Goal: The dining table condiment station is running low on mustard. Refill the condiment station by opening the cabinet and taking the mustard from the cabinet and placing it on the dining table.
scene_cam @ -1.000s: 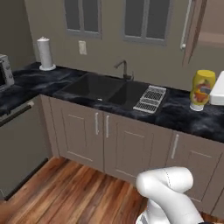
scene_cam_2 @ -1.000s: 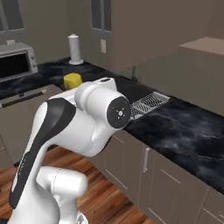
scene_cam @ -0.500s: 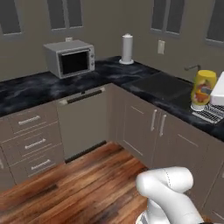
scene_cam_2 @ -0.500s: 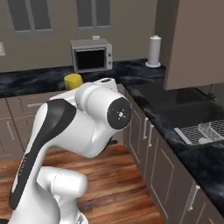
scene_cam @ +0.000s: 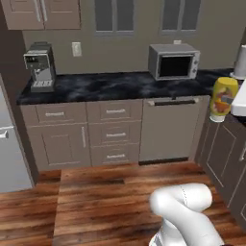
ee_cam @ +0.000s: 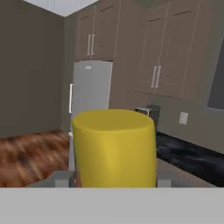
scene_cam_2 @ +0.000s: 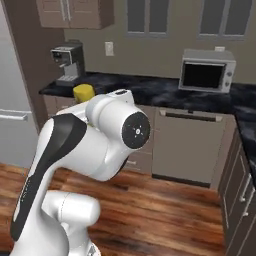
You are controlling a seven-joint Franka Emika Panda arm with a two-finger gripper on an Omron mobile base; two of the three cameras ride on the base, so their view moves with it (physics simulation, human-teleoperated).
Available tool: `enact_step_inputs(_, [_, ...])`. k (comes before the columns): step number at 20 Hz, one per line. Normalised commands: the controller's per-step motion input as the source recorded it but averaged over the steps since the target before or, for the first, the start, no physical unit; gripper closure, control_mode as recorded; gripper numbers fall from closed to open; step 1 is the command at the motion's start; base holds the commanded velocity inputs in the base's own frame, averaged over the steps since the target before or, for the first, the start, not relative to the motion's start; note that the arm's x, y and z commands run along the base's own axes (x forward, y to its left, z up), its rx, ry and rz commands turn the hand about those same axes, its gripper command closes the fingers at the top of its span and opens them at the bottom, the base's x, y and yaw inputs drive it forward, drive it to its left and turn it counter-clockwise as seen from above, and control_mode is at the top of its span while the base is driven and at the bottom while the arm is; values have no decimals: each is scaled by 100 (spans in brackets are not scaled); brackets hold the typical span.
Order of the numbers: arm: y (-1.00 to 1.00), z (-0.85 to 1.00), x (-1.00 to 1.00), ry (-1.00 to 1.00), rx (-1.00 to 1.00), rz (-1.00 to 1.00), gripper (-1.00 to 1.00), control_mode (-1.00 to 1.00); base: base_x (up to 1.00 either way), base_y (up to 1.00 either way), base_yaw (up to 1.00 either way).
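One mustard [ee_cam: 113, 148] bottle is clamped in the tool [ee_cam: 113, 181], carried past a kitchen surface [scene_cam: 115, 86]; placement on the dining table is judged outstanding.

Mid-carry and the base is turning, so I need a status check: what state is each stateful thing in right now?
mustard: upright, held in the gripper.
gripper: closed on the mustard.
microwave: door shut, on the counter.
coffee machine: upright on the counter.
dishwasher: door closed.
fridge: door closed.
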Motion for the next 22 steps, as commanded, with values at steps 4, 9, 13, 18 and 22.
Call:
enact_step_inputs(4, [0,0,0,0,0,0,100,100,14,19,79])
enact_step_inputs(9, [0,0,0,0,0,0,100,100,20,21,77])
enact_step_inputs(13, [0,0,0,0,0,0,100,100,24,24,75])
enact_step_inputs(18, [0,0,0,0,0,0,100,100,34,33,69])
enact_step_inputs(22, [0,0,0,0,0,0,100,100,39,33,68])
